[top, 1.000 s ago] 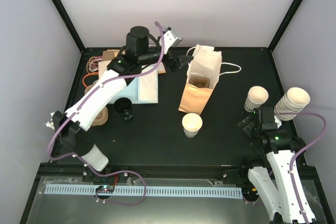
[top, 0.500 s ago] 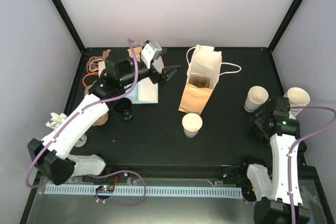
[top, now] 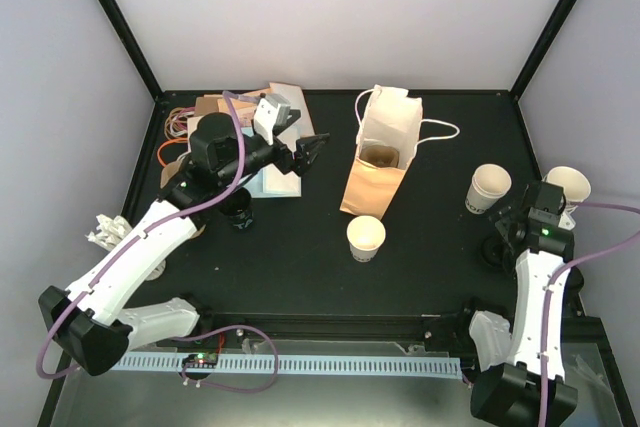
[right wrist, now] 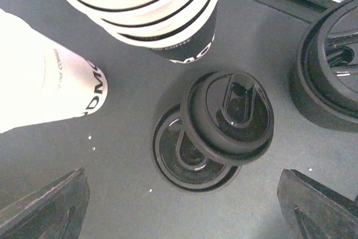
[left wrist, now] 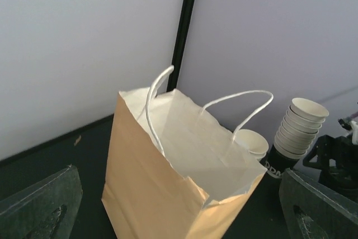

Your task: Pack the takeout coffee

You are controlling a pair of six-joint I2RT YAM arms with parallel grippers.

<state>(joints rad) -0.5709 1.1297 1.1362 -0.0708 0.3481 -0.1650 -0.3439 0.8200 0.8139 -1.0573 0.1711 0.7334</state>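
Observation:
No white cup with a black lid shows in any view. A lidless white cup (top: 366, 237) stands in front of the open brown paper bag (top: 380, 162); another lidless cup (top: 488, 187), with black lettering (right wrist: 45, 82), stands at the right. My left gripper (top: 308, 150) is open and empty, left of the bag (left wrist: 179, 172) and pointing at it. My right gripper (top: 497, 242) is open and empty above two overlapping loose black lids (right wrist: 227, 116). Its fingers (right wrist: 45, 205) are spread wide on either side of the lids.
A stack of cream cups (top: 568, 185) stands at the far right, with more black lids (right wrist: 330, 76) beside it. A dark cup (top: 237, 209), papers and cardboard (top: 280, 162) lie at the back left. A holder full of white pieces stands at the left edge.
My left gripper has swung from the back forward and down, and now faces the bag. My right arm has shifted right and turned to hang over the lids.

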